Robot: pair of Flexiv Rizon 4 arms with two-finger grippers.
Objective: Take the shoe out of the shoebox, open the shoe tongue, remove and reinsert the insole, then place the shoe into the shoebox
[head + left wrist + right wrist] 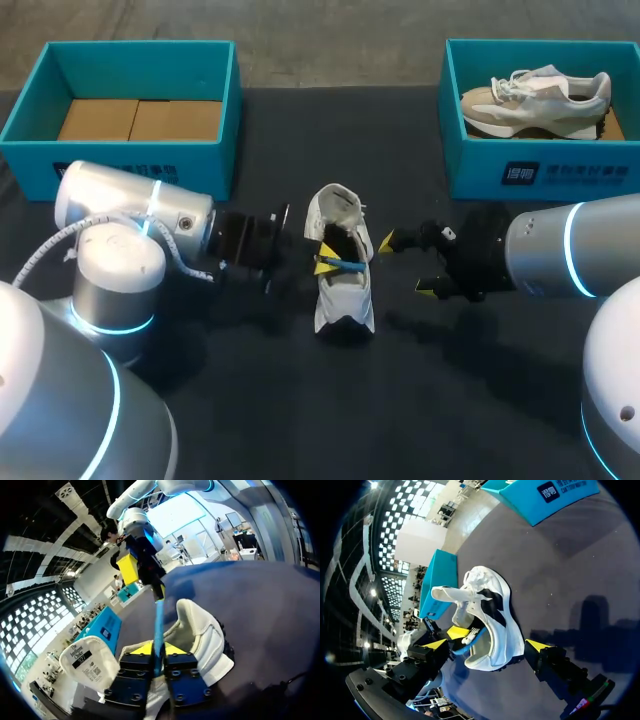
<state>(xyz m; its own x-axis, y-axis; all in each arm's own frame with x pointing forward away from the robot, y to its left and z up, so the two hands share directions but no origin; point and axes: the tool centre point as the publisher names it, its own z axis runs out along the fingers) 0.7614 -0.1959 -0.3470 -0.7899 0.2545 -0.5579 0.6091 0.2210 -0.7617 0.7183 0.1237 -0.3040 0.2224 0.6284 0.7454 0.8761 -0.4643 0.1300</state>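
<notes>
A dark counter [450,400] fills the scene. At its far edge stand two teal boxes, well apart. The left shoebox [130,165] holds only brown cardboard [140,120]. The right shoebox [470,160] holds a beige shoe [535,100] lying on its side.

Between our two arms, near the middle of the counter and outside both boxes, sits the white shoe [343,290]. Its long axis runs from the far edge toward us. The tongue [95,660] is folded out at the far end, showing a printed label on its underside, and the padded heel collar is at the near end. The shoe is white with black patches along its side, and its opening leans toward our left arm.

Our left hand [158,649] comes in from the left, over the opening. Its yellow-tipped fingers are pinched together on the blue insole [348,265], which we see edge-on as a thin strip.

Our right hand [405,265] is just beside the shoe's right side. Its fingers are spread wide and hold nothing.
</notes>
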